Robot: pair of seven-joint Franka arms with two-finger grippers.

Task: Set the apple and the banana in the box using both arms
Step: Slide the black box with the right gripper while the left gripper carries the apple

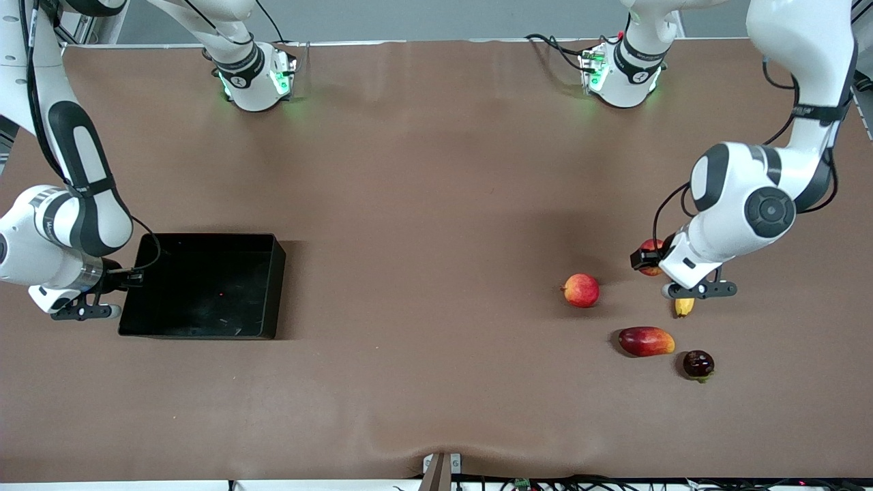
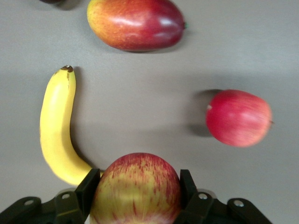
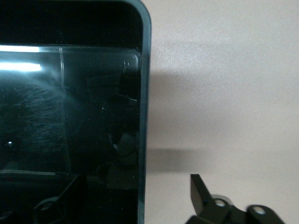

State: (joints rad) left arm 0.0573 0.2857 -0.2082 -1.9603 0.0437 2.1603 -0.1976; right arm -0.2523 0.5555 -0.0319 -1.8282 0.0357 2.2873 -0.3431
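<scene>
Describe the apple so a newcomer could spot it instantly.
At the left arm's end of the table, away from the box where the right gripper waits, find the left gripper. The apple sits between its fingers, beside the banana. Unlike the smooth pinkish-red fruit nearby, its skin is red streaked with yellow.

Robot lab: two arms (image 1: 750,198) bolted to a brown-covered table (image 1: 423,204).

From my front camera the left arm hides most of the banana (image 1: 684,307); only its tip shows. The apple (image 2: 136,190) is cut off in the left wrist view.
</scene>
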